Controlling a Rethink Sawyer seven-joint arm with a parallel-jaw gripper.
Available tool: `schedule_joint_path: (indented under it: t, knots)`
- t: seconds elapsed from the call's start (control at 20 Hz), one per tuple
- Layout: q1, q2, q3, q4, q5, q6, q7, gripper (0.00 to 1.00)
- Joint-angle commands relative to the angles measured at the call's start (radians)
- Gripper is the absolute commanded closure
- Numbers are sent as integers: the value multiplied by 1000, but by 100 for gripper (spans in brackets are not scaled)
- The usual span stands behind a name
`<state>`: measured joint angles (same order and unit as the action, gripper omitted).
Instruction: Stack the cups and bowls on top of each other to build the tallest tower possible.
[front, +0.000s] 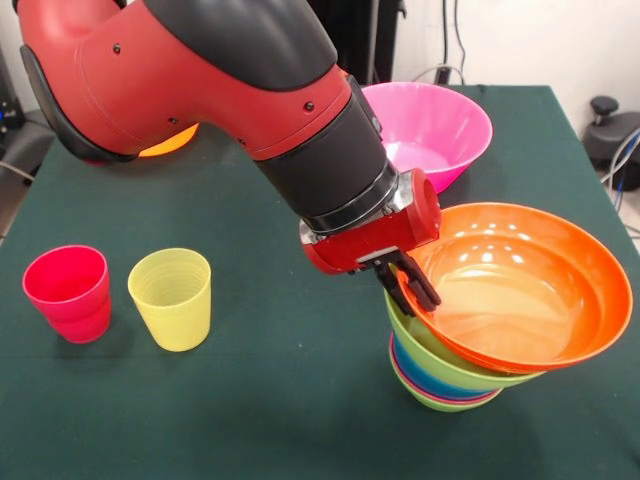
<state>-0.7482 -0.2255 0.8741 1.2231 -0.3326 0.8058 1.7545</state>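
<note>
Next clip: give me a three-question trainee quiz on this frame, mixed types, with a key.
1. True or false: the red cup is nested inside the yellow cup.
2. Which bowl sits topmost on the tower? A) pink B) orange C) blue
3. Fill in: the gripper is at the orange bowl's ____.

Key
1. False: they stand apart, side by side on the table.
2. B; the pink bowl stands alone behind.
3. Rim, on the side facing the cups; the bowl is tilted.
</note>
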Motion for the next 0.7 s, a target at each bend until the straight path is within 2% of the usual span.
schedule_joint_path:
  t: [0.05,0.7]
  knots:
    - [-11,-16,-15,-59,-54,100,-279,100]
    - [-7,-24,-21,-79,-51,140,-280,100]
